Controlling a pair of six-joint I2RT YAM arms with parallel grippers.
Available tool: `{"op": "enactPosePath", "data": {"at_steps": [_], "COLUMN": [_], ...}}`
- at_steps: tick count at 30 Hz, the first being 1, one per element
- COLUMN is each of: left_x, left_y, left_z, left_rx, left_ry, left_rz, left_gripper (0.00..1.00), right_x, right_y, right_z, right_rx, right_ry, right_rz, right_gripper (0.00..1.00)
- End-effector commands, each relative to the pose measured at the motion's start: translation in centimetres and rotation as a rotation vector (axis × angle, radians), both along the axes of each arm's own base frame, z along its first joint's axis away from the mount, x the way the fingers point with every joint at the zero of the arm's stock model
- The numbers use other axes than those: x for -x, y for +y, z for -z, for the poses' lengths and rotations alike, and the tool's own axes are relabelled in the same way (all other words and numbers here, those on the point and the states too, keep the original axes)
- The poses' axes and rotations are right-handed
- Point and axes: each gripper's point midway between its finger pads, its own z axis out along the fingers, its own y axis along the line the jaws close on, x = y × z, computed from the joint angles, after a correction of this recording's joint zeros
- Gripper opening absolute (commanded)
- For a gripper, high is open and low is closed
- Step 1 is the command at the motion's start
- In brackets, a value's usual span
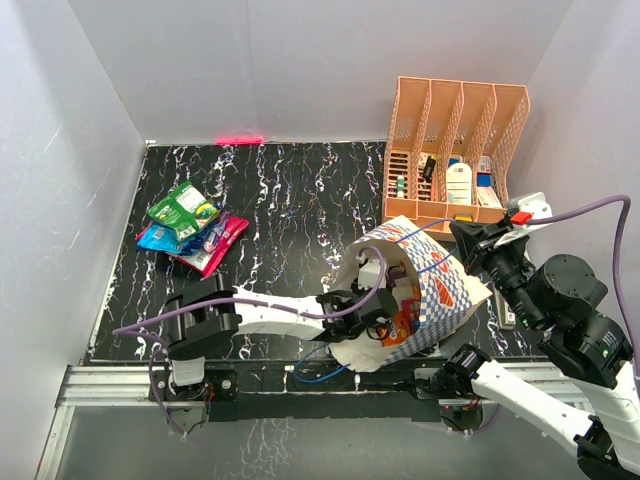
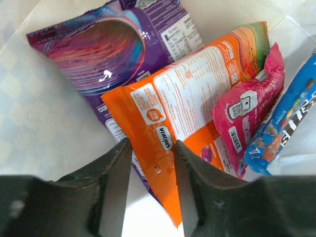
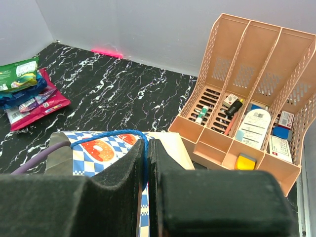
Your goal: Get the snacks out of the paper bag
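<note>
My left gripper (image 2: 152, 144) is inside the bag (image 1: 450, 290) at near right, jaws apart astride the orange packet's (image 2: 197, 94) corner; I cannot tell whether they pinch it. My right gripper (image 3: 147, 144) is clamped on the bag's blue handle (image 3: 108, 134). Other snacks (image 1: 190, 225) lie far left.

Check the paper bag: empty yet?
Not empty: the paper bag holds a purple packet, an orange packet, a magenta packet and a blue packet.

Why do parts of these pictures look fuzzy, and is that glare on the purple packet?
Left wrist view: yes, a white glare spot on the purple packet, and the near fingers are dark and soft. Right wrist view: the fingers are blurred, the organizer behind sharp. Top view: a pink light streak at the far edge.
</note>
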Motion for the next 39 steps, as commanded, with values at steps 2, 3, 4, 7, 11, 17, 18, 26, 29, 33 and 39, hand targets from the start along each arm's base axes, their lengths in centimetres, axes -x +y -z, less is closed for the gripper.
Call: {"op": "enactPosePath", "data": {"at_steps": [2, 3, 4, 7, 11, 17, 18, 26, 29, 33, 39], "left_x": [0.2, 0.2, 0.3, 0.2, -0.1, -0.2, -0.3, 0.0, 0.0, -0.3, 0.4], "left_y": [-2.3, -2.4, -2.6, -2.9, -3.2, -4.7, -4.9, -6.7, -7.3, -8.1, -8.7], "left_z": [-1.7, -1.8, -1.9, -2.2, -1.8, -1.6, -1.6, -1.8, -1.9, -1.9, -0.5], "left_rx": [0.051, 0.056, 0.062, 0.069, 0.062, 0.127, 0.142, 0.237, 0.276, 0.315, 0.33], "left_ry": [0.007, 0.01, 0.012, 0.012, 0.02, 0.065, 0.081, 0.128, 0.15, 0.184, 0.251], "left_rz": [0.031, 0.033, 0.036, 0.038, 0.021, 0.04, 0.041, 0.079, 0.087, 0.078, 0.085], "left_gripper": [0.31, 0.29, 0.28, 0.28, 0.32, 0.38, 0.38, 0.38, 0.41, 0.49, 0.48], "right_x": [0.3, 0.3, 0.3, 0.3, 0.3, 0.6, 0.6, 0.7, 0.8, 0.8, 0.9], "right_y": [0.0, 0.0, 0.1, 0.2, 0.1, 0.2, 0.3, 0.4, 0.5, 0.6, 0.7], "right_z": [-2.6, -2.7, -2.9, -3.2, -3.7, -4.3, -4.4, -4.5, -4.7, -4.8, -4.7], "right_rx": [-0.058, -0.061, -0.06, -0.054, -0.051, -0.059, -0.061, -0.072, -0.077, -0.081, -0.082], "right_ry": [-0.077, -0.078, -0.082, -0.087, -0.097, -0.109, -0.109, -0.114, -0.117, -0.119, -0.119], "right_rz": [-0.013, -0.014, -0.018, -0.021, -0.025, -0.038, -0.04, -0.052, -0.059, -0.064, -0.068], "right_gripper": [0.07, 0.07, 0.07, 0.07, 0.07, 0.07, 0.08, 0.07, 0.07, 0.07, 0.07]}}
